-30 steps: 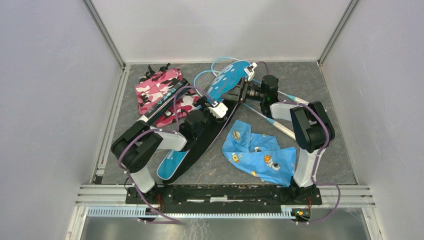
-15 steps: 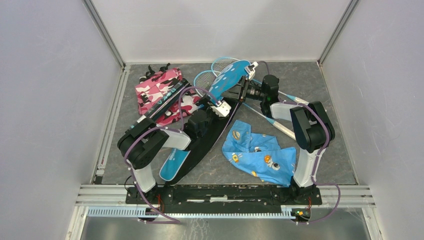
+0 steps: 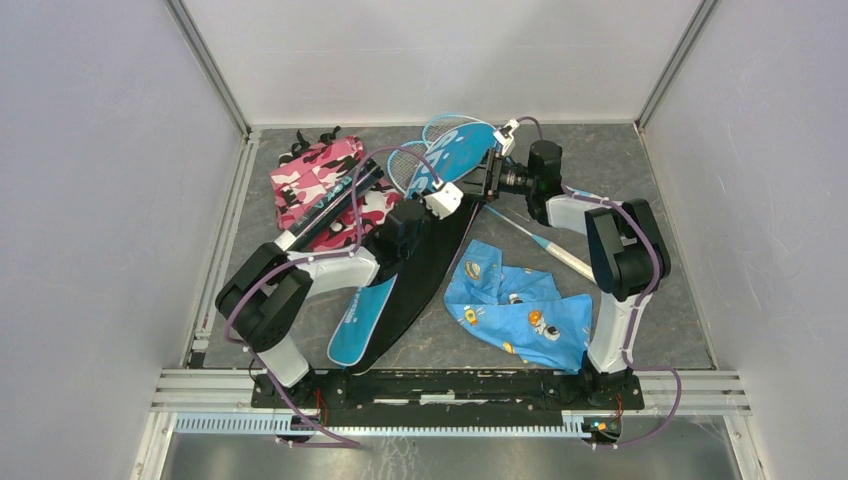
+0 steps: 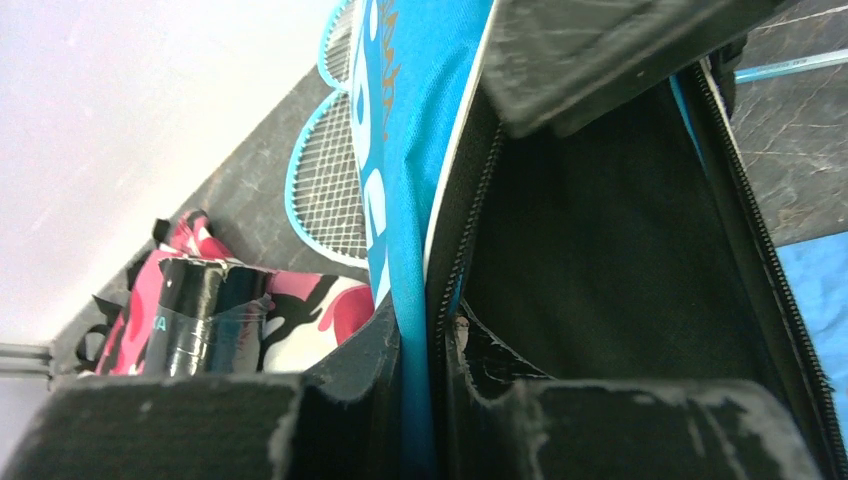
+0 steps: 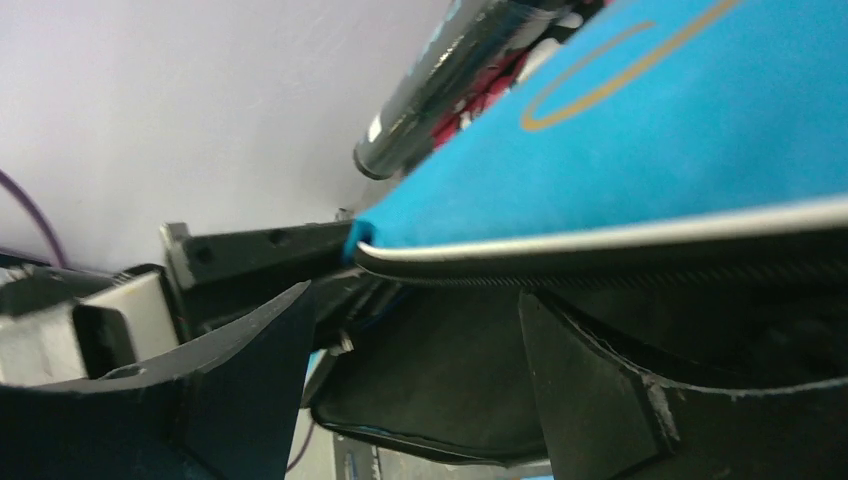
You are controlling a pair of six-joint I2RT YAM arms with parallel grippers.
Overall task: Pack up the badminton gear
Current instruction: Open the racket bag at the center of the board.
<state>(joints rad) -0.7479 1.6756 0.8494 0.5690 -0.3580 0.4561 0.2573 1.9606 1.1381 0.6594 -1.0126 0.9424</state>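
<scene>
Grey table (image 3: 660,200), white walls around.

Left gripper (image 4: 420,400): jaws, wide a second ago, now pressed together on the blue flap of the cover (image 3: 362,315), beside its zip edge.

Right gripper (image 5: 415,320): fingers spread and easing wider; flap edge lies just above them, no grip evident.

Judgement: the hold passes to the left arm, keeping the mouth open for loading.

Cover: black lining shows, nothing seen inside.

Racquets (image 4: 325,190): both outside, heads beyond the flap.

Tube (image 3: 325,205): lying on the pink bag (image 3: 315,170); contents hidden.

The cover (image 3: 458,155) hides part of both racquet heads (image 3: 403,168).
</scene>
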